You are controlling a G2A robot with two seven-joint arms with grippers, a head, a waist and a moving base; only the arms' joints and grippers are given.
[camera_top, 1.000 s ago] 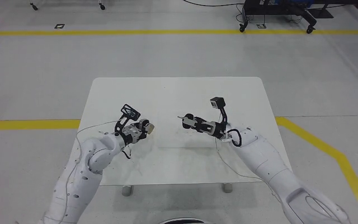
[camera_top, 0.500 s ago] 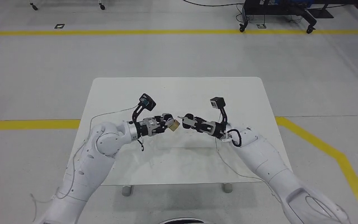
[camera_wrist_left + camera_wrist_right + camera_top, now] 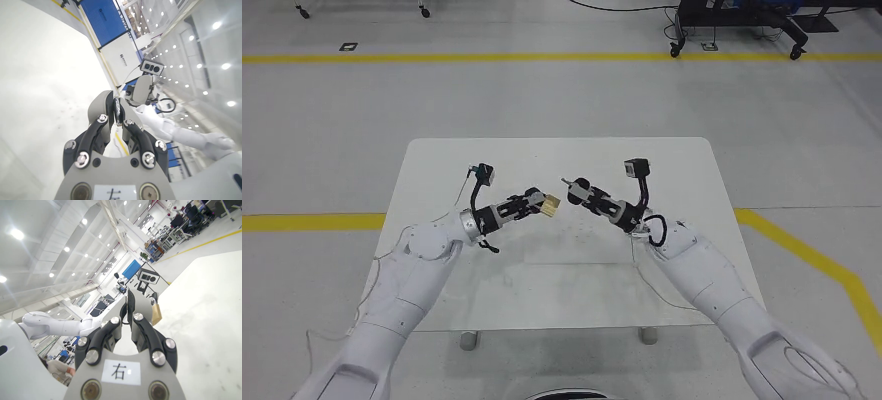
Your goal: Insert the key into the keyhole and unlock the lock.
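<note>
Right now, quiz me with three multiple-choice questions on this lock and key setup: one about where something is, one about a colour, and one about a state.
1. Where is the lock?
A) in a drawer
B) held over the table by the left gripper
C) on a shelf

2. What colour is the lock's body?
A) blue
B) red
C) brass

3. How is the right gripper?
A) wide open
B) shut on the key
C) half open and empty

Answers:
1 B: the top view shows the lock at the left gripper's tip, above the table.
2 C: the body shows brass in the top and right wrist views.
3 B: its fingers are closed, and the thin key pokes out from them.
</note>
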